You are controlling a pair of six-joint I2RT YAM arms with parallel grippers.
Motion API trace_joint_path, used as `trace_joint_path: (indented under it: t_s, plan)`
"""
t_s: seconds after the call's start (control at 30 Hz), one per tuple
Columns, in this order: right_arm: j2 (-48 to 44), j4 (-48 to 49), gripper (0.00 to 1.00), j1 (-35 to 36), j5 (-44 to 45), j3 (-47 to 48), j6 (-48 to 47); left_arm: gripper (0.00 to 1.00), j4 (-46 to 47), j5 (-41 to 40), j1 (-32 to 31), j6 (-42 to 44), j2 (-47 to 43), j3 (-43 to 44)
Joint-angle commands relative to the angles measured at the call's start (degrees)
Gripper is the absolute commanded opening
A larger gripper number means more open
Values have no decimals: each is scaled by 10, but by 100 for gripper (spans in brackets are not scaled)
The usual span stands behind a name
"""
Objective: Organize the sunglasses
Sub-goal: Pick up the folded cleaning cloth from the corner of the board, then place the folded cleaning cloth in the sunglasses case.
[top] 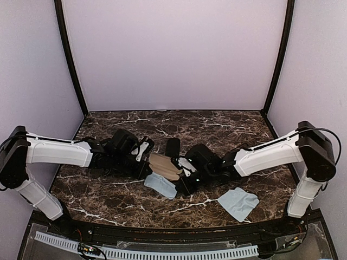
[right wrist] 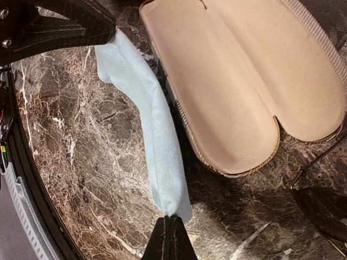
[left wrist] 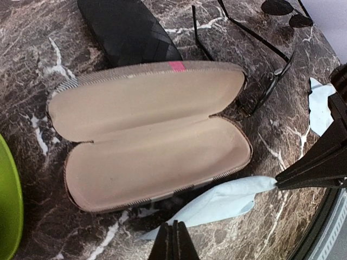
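Note:
A light blue cloth (left wrist: 227, 197) (right wrist: 157, 146) (top: 161, 184) is stretched between both grippers, just in front of an open striped case with a beige lining (left wrist: 152, 141) (right wrist: 255, 81) (top: 164, 165). My left gripper (left wrist: 173, 233) is shut on one end of it. At the cloth's other end my right gripper (right wrist: 171, 227) is shut on it too. One pair of sunglasses (left wrist: 265, 81) with thin black arms lies behind the case's right end. Round dark lenses of another pair (left wrist: 279, 6) show at the top edge. A dark lens (right wrist: 322, 208) also shows in the right wrist view.
A shut black case (left wrist: 127, 30) (top: 172, 147) lies behind the open one. A second light blue cloth (top: 238, 203) lies on the marble table (top: 108, 200) near the right arm's base. A green curved rim (left wrist: 8, 206) sits at the left edge of the left wrist view.

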Motion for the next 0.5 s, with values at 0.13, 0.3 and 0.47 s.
trace_joint_path:
  t_s: [0.13,0.3,0.47]
  plan:
    - [-19,-2,0,-15,13,29,-22,0,-15,-19,18,20,11,34]
    - [-14,-3,0,-29,9,46,-25,0,-24,-30,28,22,18,46]
    - [0,-5,0,-38,0,64,-28,0,-32,-38,39,27,23,57]
